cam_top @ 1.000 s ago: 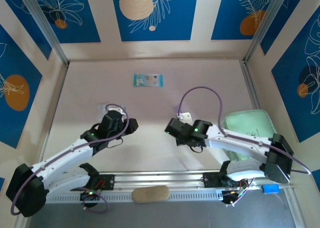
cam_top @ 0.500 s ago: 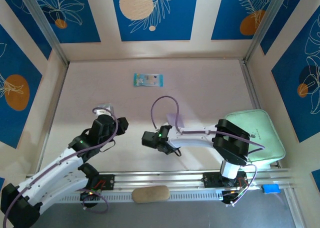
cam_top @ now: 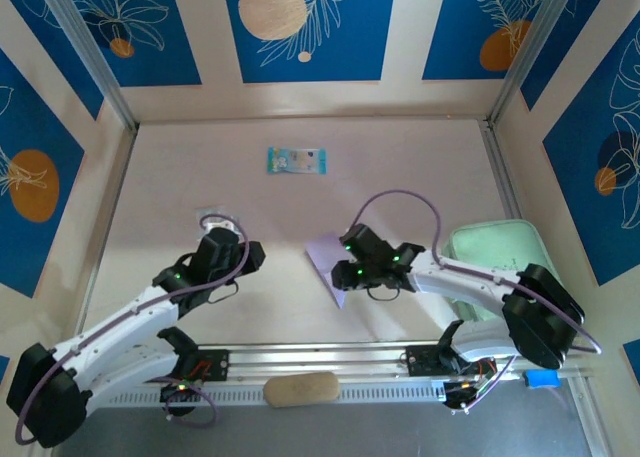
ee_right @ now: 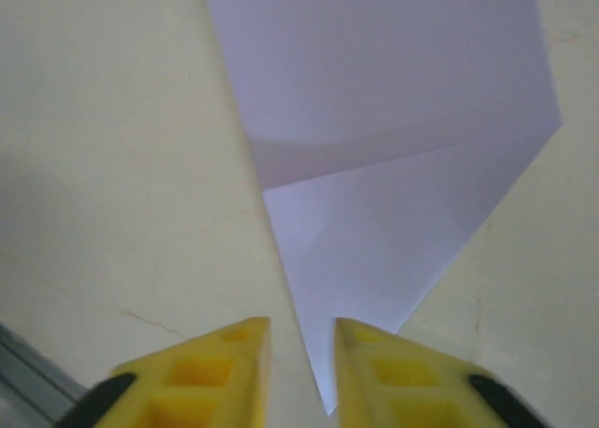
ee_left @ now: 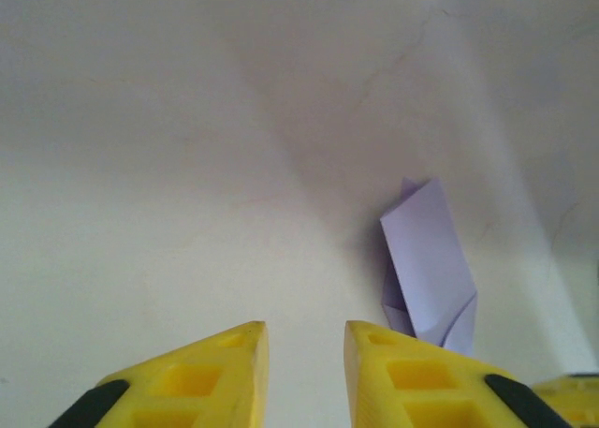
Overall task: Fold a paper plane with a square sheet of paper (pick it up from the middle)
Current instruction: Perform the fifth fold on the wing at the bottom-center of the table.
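Folded lilac paper sheet (cam_top: 324,254) lies flat on table (cam_top: 420,177) near centre, pointed tip toward near edge. Right hand (ee_right: 301,353) sits low over it, fingers slightly apart, tip lying in the gap. Left hand (ee_left: 306,353) is left of paper, narrowly spread, empty.

The folded paper (cam_top: 326,259) lies mid-bench, between the left end effector (ee_left: 304,339) and the right end effector (ee_right: 301,336). The packet (cam_top: 297,160) lies farther back and the tray (cam_top: 505,243) near right.
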Motion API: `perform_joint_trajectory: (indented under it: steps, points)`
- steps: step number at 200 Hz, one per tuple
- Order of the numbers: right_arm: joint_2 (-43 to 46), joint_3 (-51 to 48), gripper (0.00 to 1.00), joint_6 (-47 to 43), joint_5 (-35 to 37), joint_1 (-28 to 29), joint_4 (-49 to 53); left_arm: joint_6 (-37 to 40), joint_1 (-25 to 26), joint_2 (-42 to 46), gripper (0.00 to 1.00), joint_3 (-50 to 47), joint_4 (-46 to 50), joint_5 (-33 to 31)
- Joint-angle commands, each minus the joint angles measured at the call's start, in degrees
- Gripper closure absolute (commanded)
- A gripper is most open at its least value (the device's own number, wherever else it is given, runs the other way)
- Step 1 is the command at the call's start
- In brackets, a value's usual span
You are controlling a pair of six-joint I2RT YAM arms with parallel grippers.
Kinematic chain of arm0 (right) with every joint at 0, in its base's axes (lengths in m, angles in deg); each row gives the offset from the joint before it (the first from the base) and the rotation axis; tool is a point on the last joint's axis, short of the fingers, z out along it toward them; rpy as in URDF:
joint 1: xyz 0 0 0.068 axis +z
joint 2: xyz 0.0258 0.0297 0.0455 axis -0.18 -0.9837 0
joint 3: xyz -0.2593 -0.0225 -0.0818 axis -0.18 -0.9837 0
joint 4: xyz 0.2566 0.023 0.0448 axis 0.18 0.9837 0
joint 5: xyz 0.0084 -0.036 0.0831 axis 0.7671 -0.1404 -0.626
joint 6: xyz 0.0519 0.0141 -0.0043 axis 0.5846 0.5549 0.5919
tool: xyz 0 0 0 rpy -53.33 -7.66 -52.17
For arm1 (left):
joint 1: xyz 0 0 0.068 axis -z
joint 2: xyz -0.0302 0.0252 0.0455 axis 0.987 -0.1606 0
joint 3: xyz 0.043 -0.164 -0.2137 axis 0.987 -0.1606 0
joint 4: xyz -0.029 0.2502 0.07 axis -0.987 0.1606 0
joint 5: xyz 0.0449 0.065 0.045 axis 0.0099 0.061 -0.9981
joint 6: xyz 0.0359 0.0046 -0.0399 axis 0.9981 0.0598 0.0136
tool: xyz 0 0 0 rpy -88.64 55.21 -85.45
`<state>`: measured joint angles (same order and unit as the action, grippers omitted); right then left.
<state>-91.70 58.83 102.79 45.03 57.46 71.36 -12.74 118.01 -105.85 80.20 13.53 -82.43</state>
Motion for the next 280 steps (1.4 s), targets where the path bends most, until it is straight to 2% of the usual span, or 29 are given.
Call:
perform_joint_trajectory:
  steps: [1, 21, 45, 88, 109, 131, 166, 185, 207, 219, 245, 268, 280]
  points:
    - [0.25, -3.21, 0.85, 2.06, -14.93, -5.24, -9.94, -0.5, -0.28, -2.73, 0.77, 0.81, -4.39, 5.98]
    - [-2.81, -2.91, 0.88, 2.4, -18.44, -7.56, -11.06, -0.86, -0.26, -5.17, 0.79, 1.12, -6.15, 7.91]
    - [-8.05, -1.0, 0.89, 3.03, -20.43, -7.25, -11.67, -0.92, -0.31, -6.95, 0.79, 1.61, -6.88, 9.62]
    - [-14.68, -1.3, 0.9, 10.48, -16.65, -6.06, -12.49, -1.12, -0.29, -8.79, 0.79, 1.57, -7.42, 11.45]
    - [-15.56, -2.18, 0.9, 16.72, -13.9, -5.2, -11.5, -1.31, -0.3, -9.66, 0.79, 1.57, -7.65, 11.97]
    - [-14.7, -4.15, 0.91, 27.48, -9.65, -3.41, -12.33, -1.69, -0.26, -11.13, 0.79, 1.47, -9.18, 12.93]
    - [-11.17, -8.05, 0.91, 46.98, 1.15, 3.13, -17.9, -1.75, -0.33, -14.16, 0.8, 2.94, -10.38, 15.06]
    - [-8.04, -7.77, 0.91, 51.04, 5.28, 6.17, -19.07, -1.71, -0.25, -15.98, 0.8, 3.82, -11.3, 17.15]
    - [-4.08, -7.37, 0.89, 49.8, 4.64, 6.12, -19.73, -1.88, -0.25, -17.73, 0.8, 4.32, -13.15, 19.19]
    - [-1.94, -6.4, 0.89, 43.32, 2.28, 4.16, -18.58, -1.31, -0.26, -18.57, 0.8, 5.04, -13.46, 19.85]
    - [-0.23, -2.8, 0.88, 29.6, -2.25, -1.3, -7.12, -0.52, -0.16, -21.8, 0.82, 7.1, -15.57, 23.28]
    - [0.42, -4.33, 0.88, 23.27, -8.18, -5.62, -6.28, -0.62, 1.0, -26.88, 0.85, 9.95, -18.29, 26.92]
    - [1.24, -5.36, 0.88, 22.04, -8.24, -6.64, -5.08, -0.61, 1.94, -30.02, 0.86, 11.94, -19.08, 28.47]
